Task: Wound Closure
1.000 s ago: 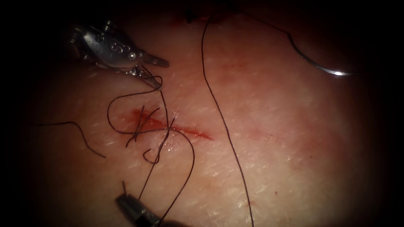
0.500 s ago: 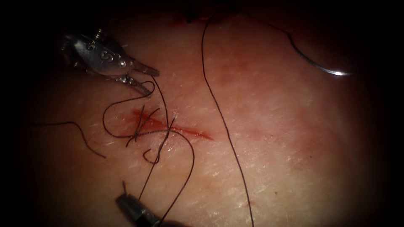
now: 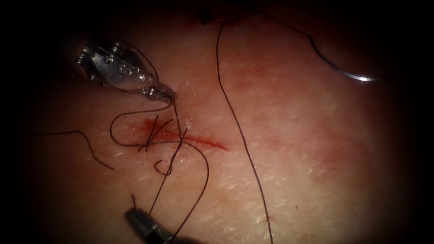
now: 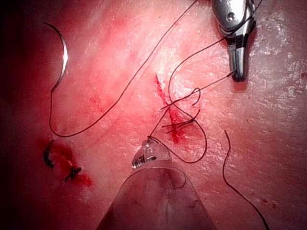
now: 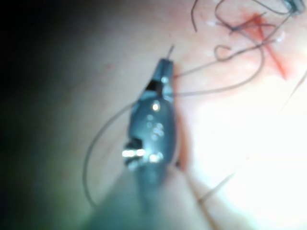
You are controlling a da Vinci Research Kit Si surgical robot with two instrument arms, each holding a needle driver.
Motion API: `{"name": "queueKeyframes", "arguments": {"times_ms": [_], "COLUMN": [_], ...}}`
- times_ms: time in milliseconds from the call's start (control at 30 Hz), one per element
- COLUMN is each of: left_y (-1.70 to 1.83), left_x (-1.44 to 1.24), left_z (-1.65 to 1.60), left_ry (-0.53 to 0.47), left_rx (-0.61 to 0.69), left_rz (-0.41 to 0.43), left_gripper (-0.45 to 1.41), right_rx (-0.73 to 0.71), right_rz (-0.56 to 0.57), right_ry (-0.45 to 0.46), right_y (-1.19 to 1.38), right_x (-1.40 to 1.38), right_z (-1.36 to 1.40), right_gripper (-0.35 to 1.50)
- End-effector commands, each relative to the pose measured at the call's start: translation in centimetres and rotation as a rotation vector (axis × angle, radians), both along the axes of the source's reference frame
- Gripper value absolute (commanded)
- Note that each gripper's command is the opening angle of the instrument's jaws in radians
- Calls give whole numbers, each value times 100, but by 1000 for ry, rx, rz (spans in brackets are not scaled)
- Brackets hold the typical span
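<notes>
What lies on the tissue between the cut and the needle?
In the endoscope view, one long thread runs top to bottom across the tissue between the cut and the needle; otherwise that stretch is bare.

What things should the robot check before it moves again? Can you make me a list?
1. Left tool shut on the thread: ok.
2. Right tool shut on a thread end: ok.
3. Needle lies free on the tissue, right of the cut, in neither tool: ok.
4. Thread crosses over the cut in loops: ok.
5. Loops free of tangles: cannot tell.
</notes>
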State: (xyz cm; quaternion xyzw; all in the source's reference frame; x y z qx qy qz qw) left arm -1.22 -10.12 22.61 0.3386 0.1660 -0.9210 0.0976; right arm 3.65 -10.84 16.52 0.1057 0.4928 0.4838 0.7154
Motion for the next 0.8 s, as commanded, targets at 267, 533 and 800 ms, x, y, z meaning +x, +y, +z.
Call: {"name": "queueKeyframes", "arguments": {"times_ms": [267, 533, 800], "left_y": [21, 56, 94], "left_x": [-7, -27, -50], "left_z": [-27, -28, -9], "left_ry": [9, 3, -11], "left_rx": [-26, -41, -54], "left_rz": [-61, -135, -199], "left_gripper": [-45, -45, -45], "right_rx": [8, 9, 11], "right_rz": [-1, 1, -8], "right_ry": [4, 6, 15], "right_y": [-15, -11, -13], "right_x": [8, 7, 7], "right_z": [-3, -4, -8], "right_gripper": [-35, -35, -35]}}
